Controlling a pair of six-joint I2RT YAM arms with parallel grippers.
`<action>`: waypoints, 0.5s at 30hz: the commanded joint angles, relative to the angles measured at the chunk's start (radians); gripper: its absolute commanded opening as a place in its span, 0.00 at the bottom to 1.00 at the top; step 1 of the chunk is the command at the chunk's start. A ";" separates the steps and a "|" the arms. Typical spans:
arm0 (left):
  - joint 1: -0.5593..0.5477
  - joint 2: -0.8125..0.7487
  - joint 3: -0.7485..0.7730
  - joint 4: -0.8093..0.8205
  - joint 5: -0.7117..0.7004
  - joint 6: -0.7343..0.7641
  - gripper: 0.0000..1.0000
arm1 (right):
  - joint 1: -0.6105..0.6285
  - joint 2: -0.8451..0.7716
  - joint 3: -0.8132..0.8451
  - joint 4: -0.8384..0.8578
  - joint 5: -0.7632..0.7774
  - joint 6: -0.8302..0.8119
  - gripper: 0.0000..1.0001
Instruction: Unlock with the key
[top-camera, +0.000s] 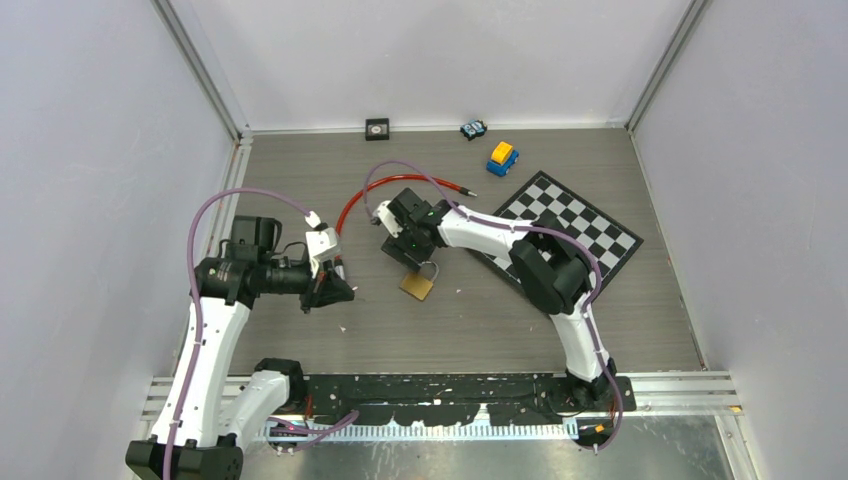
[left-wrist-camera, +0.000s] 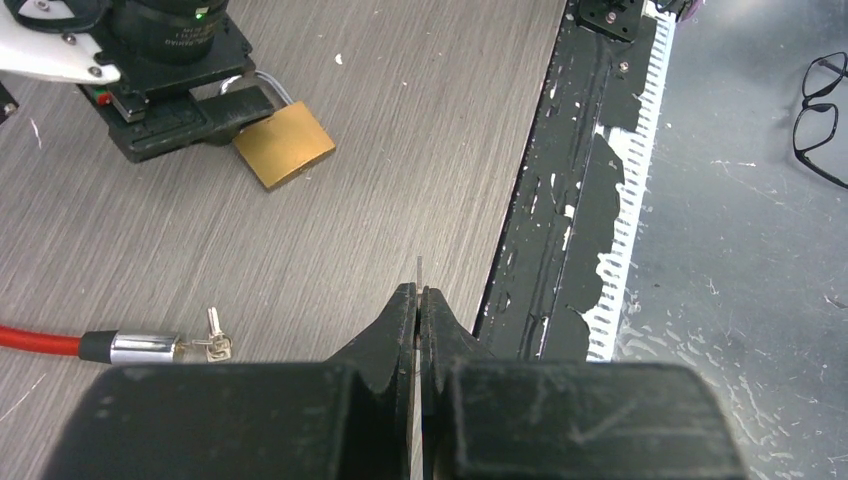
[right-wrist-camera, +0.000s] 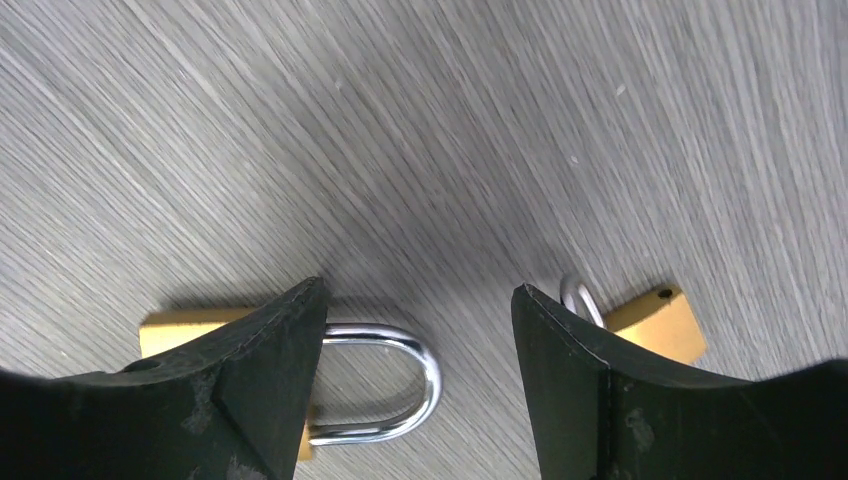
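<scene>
Positioning the right hand (right-wrist-camera: 418, 292) over the padlock (top-camera: 418, 287); nothing is in the lock yet.

The padlock lies flat on the tabletop (top-camera: 500, 330) at the centre of the top view and appears locked. The right hand hangs over it, jaws wide, straddling the steel shackle (right-wrist-camera: 428, 365) without gripping it. The left hand (left-wrist-camera: 418, 305), at lower centre of its wrist view, is fully closed. A thin sliver projects between its tips, and whether that is a key cannot be told. A small key (left-wrist-camera: 214, 338) lies at lower left beside the metal tip of a red cable (left-wrist-camera: 40, 341). Judged progress is early: steadying the lock, inserting the key and turning it all remain.
</scene>
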 joint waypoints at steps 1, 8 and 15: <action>0.004 -0.009 -0.001 0.005 0.037 0.009 0.00 | -0.005 -0.082 -0.044 -0.009 0.009 -0.012 0.73; 0.004 -0.013 -0.002 0.005 0.040 0.006 0.00 | -0.006 -0.100 -0.080 -0.012 -0.047 -0.012 0.73; 0.004 -0.014 -0.004 0.009 0.040 0.003 0.00 | -0.006 -0.136 -0.084 -0.013 -0.066 -0.012 0.73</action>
